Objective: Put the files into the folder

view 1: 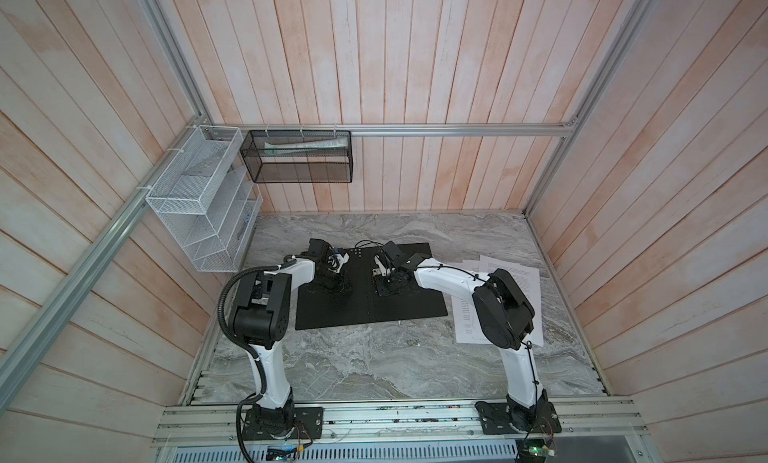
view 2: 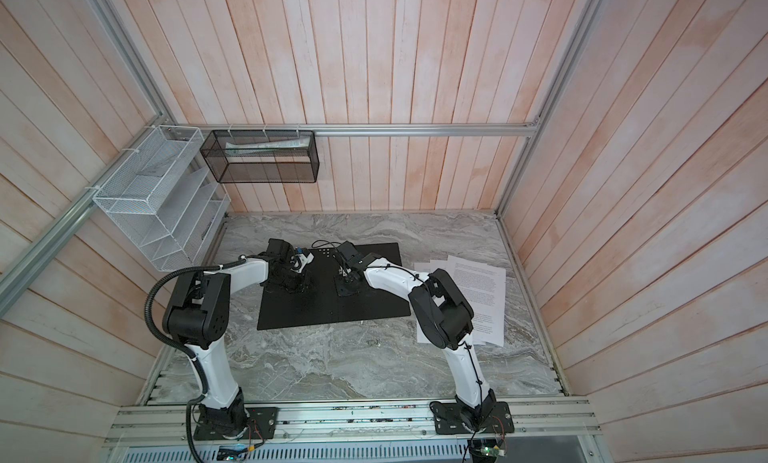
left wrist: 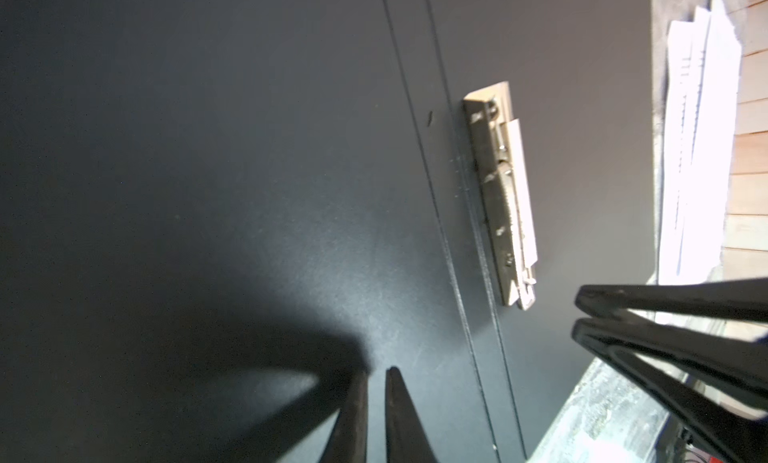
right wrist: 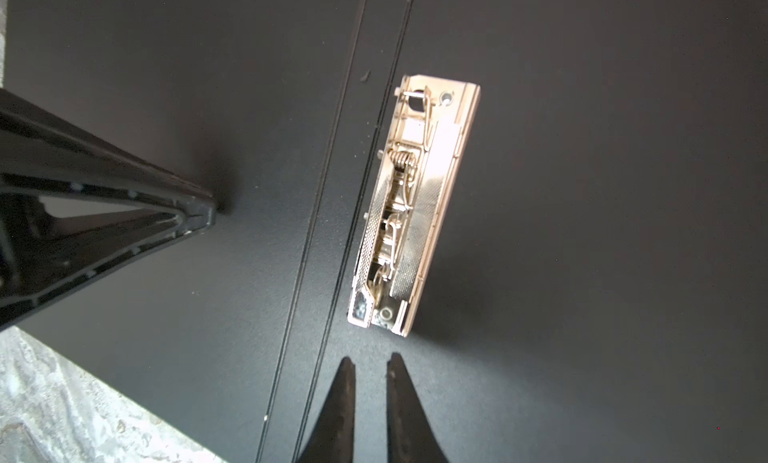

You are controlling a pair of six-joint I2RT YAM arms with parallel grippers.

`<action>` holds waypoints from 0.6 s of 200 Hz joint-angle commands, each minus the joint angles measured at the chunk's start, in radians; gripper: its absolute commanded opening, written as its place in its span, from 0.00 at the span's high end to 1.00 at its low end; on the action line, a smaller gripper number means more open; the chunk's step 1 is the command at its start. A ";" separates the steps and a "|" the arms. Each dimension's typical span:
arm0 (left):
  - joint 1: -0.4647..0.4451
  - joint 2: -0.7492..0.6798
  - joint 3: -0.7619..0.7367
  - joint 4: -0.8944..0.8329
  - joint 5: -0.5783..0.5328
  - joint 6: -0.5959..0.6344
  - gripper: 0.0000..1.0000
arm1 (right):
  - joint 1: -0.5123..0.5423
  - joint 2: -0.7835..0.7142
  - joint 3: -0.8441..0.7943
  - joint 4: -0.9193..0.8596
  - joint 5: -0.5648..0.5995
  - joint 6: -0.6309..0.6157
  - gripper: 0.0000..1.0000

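Note:
The folder (view 1: 365, 311) lies open and flat on the marble table in both top views, black inside up. Its metal clip (right wrist: 409, 207) sits just right of the spine. My left gripper (left wrist: 376, 373) is shut, tips down on the left half of the folder, holding nothing. My right gripper (right wrist: 370, 359) hovers close over the right half near the clip's end, its jaws nearly together with nothing between them. The files (view 1: 511, 274), white printed sheets, lie fanned on the table right of the folder, partly hidden under my right arm.
A white wire mesh organizer (view 1: 203, 207) hangs on the left wall. A black mesh basket (view 1: 299, 157) with papers in it hangs on the back wall. Wooden walls close in three sides of the table (view 1: 374, 369).

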 commanded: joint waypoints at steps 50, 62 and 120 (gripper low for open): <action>-0.004 0.024 0.039 -0.039 -0.041 0.041 0.86 | 0.018 0.076 0.119 -0.061 0.045 -0.041 0.86; -0.002 0.019 0.034 -0.039 -0.048 0.045 0.86 | 0.022 0.084 0.135 -0.071 0.057 -0.046 0.88; 0.004 0.020 0.014 -0.026 -0.025 0.047 0.86 | 0.034 0.159 0.229 -0.156 0.070 -0.061 0.94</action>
